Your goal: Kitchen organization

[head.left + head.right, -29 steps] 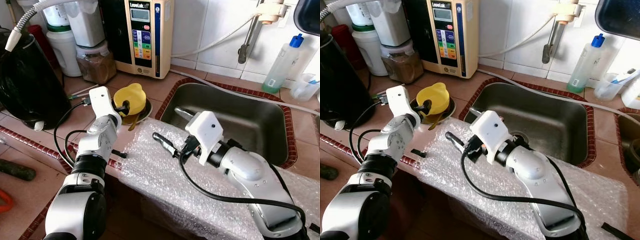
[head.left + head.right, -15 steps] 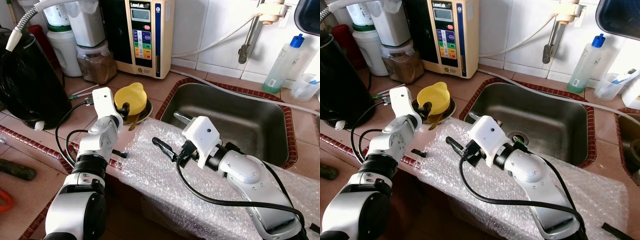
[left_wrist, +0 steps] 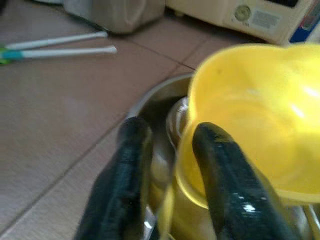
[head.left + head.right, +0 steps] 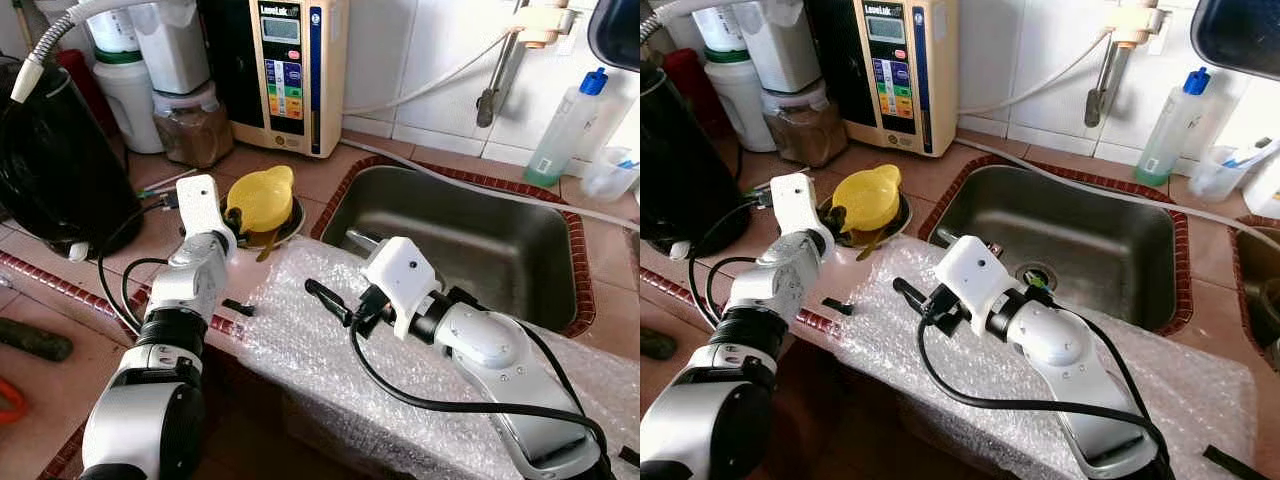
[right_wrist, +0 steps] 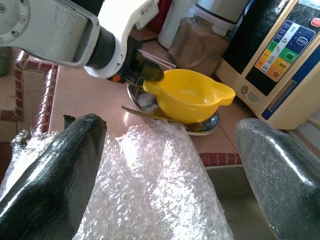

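Left end effector [image 3: 170, 175] on yellow bowl [image 3: 250, 110]

Silver arms; white wrist housings; black cables; seemingly glossy black fingers [image 3: 225, 190].

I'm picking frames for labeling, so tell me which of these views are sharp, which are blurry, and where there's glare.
Left and right eye views: sharp, evenly daylit, with soft glare on the bubble wrap. Left wrist view: soft throughout; the yellow bowl is close and blurred, the left hand glossy. Right wrist view: the bowl is crisp, and the near fingers of the right hand are fairly sharp.
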Robot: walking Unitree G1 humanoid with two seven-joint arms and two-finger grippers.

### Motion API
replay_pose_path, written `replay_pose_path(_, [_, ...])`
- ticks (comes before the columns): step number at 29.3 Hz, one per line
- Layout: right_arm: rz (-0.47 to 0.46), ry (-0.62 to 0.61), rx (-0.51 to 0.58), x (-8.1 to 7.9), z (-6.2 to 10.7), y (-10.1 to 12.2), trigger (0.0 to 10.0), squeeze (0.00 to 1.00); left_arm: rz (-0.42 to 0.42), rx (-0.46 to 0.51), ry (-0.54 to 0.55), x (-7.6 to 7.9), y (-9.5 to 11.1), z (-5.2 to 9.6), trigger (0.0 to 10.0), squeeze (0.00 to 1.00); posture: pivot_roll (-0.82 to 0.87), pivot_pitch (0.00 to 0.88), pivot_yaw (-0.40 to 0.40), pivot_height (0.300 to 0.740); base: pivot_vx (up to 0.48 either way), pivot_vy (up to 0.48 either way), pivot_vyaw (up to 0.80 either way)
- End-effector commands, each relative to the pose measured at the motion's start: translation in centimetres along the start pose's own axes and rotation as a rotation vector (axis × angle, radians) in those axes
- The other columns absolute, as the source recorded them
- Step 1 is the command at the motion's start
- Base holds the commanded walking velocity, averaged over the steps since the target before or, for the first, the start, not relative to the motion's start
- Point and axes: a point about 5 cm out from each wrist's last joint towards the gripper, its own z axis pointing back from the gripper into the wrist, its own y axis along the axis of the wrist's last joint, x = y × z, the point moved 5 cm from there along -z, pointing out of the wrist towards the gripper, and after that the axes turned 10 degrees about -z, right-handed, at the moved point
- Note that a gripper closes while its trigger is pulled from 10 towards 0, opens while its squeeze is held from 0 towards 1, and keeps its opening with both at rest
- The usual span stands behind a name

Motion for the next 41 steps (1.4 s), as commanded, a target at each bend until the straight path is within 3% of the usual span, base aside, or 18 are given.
replay_pose_path(1, [0.008,0.007,-0.004,0.0,0.0,-0.1,10.0,0.0,-0.015,0.012,0.017,-0.5,-0.1,0.1,0.0,0.0,-0.03,0.0,0.06,0.74,0.0,0.0,0.0])
replay_pose_path(16, [0.011,-0.009,-0.015,0.5,-0.1,-0.5,10.0,0.0,0.033,0.094,0.023,-0.4,1.0,0.3,0.0,0.0,-0.04,0.0,0.055,0.74,0.0,0.0,0.0])
replay_pose_path(20, [0.017,-0.011,-0.015,0.6,-0.1,-0.5,10.0,0.0,0.134,0.198,0.032,-0.3,2.9,0.6,0.0,0.0,-0.04,0.0,0.055,0.74,0.0,0.0,0.0])
replay_pose_path(30, [0.021,-0.018,-0.013,0.9,-0.4,-0.6,10.0,0.0,0.1,0.209,0.053,-0.7,3.2,0.6,0.0,0.0,-0.04,0.0,0.057,0.74,0.0,0.0,0.0])
replay_pose_path(31, [0.021,-0.019,-0.013,0.9,-0.4,-0.6,10.0,0.0,0.102,0.215,0.061,-0.9,3.3,0.6,6.2,0.63,-0.04,0.0,0.057,0.74,0.0,0.0,0.0])
replay_pose_path(32, [0.021,-0.02,-0.013,0.9,-0.4,-0.6,10.0,0.0,0.124,0.233,0.05,-0.9,3.7,0.6,10.0,1.0,-0.04,0.0,0.057,0.74,0.0,0.0,0.0])
replay_pose_path(35, [0.022,-0.018,-0.013,0.9,-0.4,-0.6,10.0,0.0,0.138,0.269,0.031,-0.7,4.5,0.7,10.0,1.0,-0.04,0.0,0.056,0.74,0.0,0.0,0.0])
replay_pose_path(41, [0.022,-0.01,-0.016,0.7,-0.3,-0.9,10.0,0.0,0.139,0.24,0.025,-0.7,4.3,0.4,10.0,1.0,-0.03,0.0,0.057,0.74,0.0,0.0,0.0])
